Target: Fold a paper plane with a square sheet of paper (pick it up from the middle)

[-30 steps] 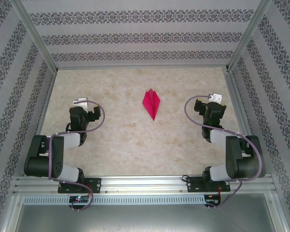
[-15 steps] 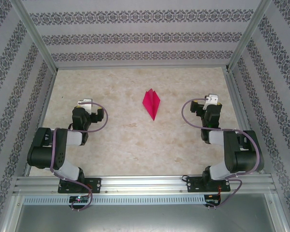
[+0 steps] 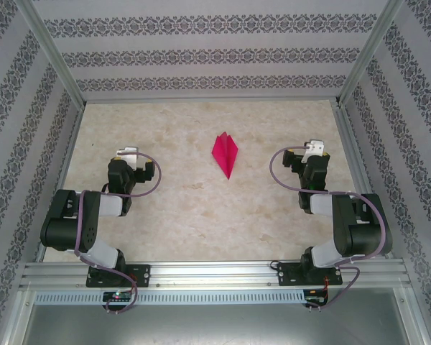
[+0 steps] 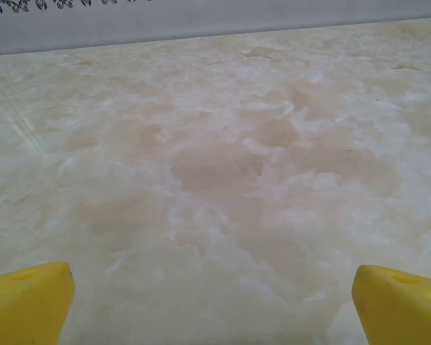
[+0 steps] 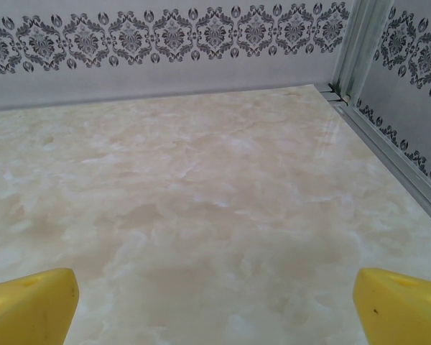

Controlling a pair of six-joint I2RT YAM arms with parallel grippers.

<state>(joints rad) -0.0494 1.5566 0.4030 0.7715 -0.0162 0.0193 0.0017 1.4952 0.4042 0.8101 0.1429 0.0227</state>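
Observation:
The magenta-pink paper plane [image 3: 225,152] lies flat on the marble table top [image 3: 201,208], mid-table, its narrow point toward the arms. The pink paper has this folded dart form rather than a flat square sheet. My left gripper [image 3: 126,152] rests low at the left, well apart from the plane. In the left wrist view it [image 4: 215,309] is open, its yellow fingertips [image 4: 29,302] spread wide over bare table. My right gripper [image 3: 314,147] sits at the right, equally far from the plane. It [image 5: 215,309] is also open, with nothing between its yellow fingertips [image 5: 402,305].
Patterned walls [image 3: 208,54] and aluminium frame posts [image 3: 363,54] enclose the table on three sides. The right frame rail [image 5: 388,151] runs close to my right gripper. Both arms are folded back near their bases [image 3: 118,273].
Both arms moved a little toward each other early in the second, then stayed still. The plane has not moved.

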